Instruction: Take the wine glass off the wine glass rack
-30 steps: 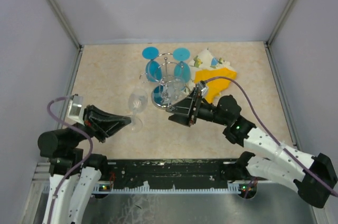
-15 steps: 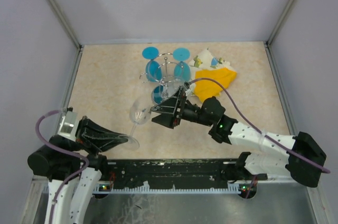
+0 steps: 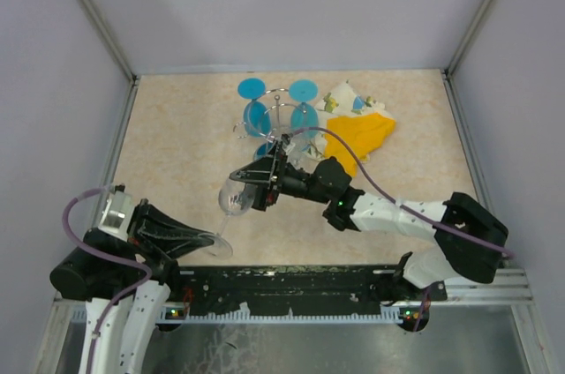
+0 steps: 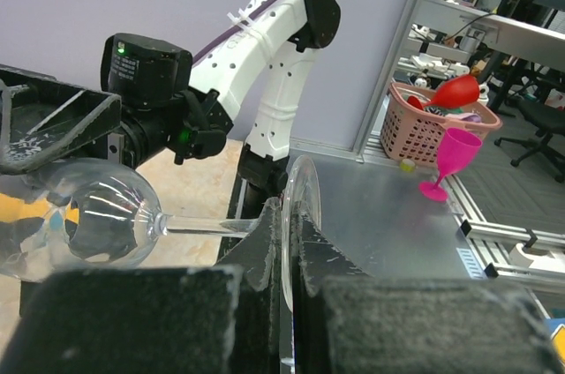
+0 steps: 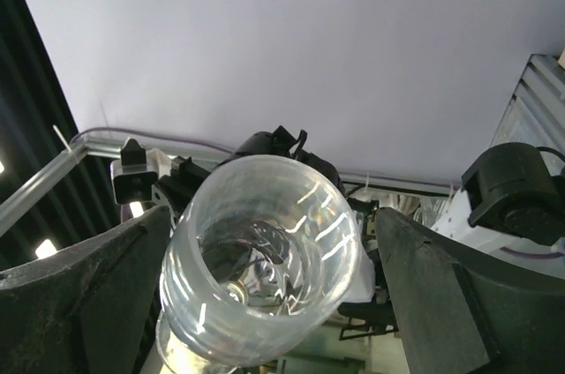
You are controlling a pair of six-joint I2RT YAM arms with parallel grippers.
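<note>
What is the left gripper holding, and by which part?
The left gripper pinches the clear wine glass by its round foot.

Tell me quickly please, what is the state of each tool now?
Left tool: closed on the foot of the clear wine glass.
Right tool: open, with the bowl of that glass between its fingers.

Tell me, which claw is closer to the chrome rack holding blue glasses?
Right. The right claw sits just in front of the wine glass rack, straddling the bowl of the clear wine glass; the left claw is farther toward the near edge, pinching that glass's foot.
</note>
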